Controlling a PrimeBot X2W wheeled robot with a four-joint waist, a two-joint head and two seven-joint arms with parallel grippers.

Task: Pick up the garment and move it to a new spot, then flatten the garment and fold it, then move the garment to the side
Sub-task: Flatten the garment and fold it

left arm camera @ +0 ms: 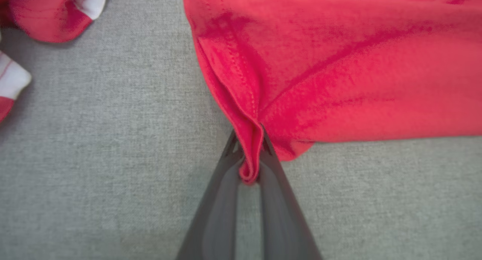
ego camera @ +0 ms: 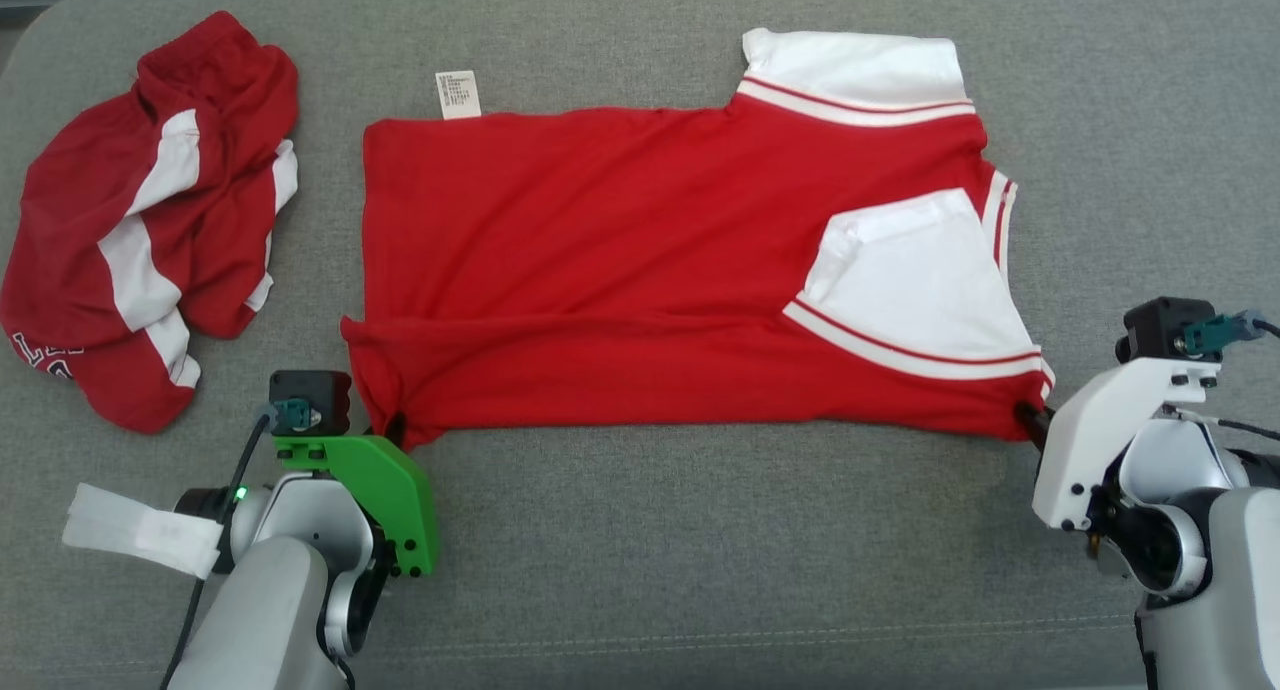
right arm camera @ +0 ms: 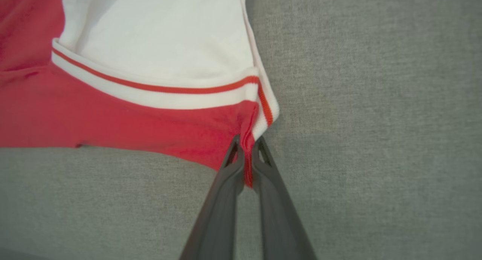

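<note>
The garment (ego camera: 620, 270), a red shirt with white sleeves and red-striped white trim, lies on the grey fabric surface with its near side and near sleeve folded in over the body, hem to the left and collar end to the right. A white label (ego camera: 459, 94) sticks out at its far left edge. My left gripper (ego camera: 397, 428) is shut on the near left corner of the garment (left arm camera: 339, 71); the left wrist view shows the red hem pinched between the dark fingers (left arm camera: 226, 199). My right gripper (ego camera: 1030, 420) is shut on the near right corner of the garment (right arm camera: 113, 117), beside the white striped trim (right arm camera: 265, 113).
A second red and white garment (ego camera: 150, 220) lies crumpled at the far left, a hand's width from the shirt. Bare grey surface (ego camera: 720, 550) runs along the near side between my two arms and to the right of the shirt.
</note>
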